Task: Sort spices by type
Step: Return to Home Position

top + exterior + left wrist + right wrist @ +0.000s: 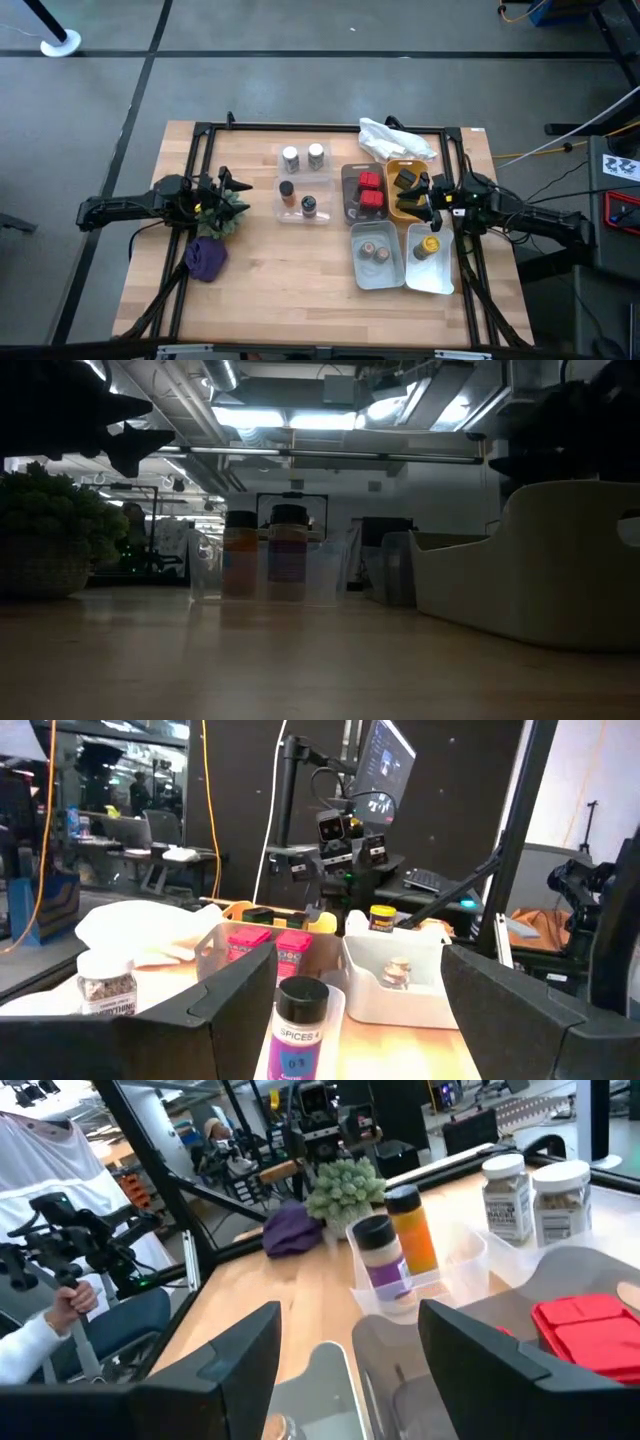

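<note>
My left gripper (236,188) is open and empty at the table's left, beside a small green plant (225,214); it faces a clear tray (303,214) with two silver-capped jars (303,157) and two dark-capped jars (298,198). A dark-capped jar (300,1020) shows ahead between its fingers. My right gripper (424,197) is open and empty over the orange tray (398,212) with dark tins (405,179). Red square tins (370,190) lie in a dark tray. Round tins (376,251) lie in a grey tray. A yellow-capped jar (430,246) stands in a white tray (433,282).
A purple cloth lump (207,258) lies near the left front. A white plastic bag (395,137) lies at the far edge behind the trays. Bare wood shows at the table's middle front (290,280). In the right wrist view a person's hand (55,1305) shows beyond the table.
</note>
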Available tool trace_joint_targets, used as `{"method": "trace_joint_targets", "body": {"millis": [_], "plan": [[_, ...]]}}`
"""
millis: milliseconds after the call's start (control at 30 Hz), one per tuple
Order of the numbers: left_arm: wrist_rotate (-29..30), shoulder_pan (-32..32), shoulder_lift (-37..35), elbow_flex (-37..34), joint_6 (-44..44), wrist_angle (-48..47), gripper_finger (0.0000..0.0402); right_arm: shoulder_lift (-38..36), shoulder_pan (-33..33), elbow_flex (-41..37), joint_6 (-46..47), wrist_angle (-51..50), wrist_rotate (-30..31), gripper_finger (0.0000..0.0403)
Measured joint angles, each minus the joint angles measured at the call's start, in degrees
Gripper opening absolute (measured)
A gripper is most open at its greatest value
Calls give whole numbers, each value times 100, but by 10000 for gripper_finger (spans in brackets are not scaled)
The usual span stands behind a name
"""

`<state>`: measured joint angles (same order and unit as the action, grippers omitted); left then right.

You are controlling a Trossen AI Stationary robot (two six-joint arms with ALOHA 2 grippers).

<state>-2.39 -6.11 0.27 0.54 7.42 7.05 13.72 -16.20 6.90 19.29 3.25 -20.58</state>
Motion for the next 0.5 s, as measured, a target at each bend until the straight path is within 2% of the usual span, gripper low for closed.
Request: {"method": "trace_joint_targets", "body": {"millis": [500], "plan": [[2, 1, 1, 0, 159, -60, 266, -3, 3, -360, -65, 57, 448, 237]]}}
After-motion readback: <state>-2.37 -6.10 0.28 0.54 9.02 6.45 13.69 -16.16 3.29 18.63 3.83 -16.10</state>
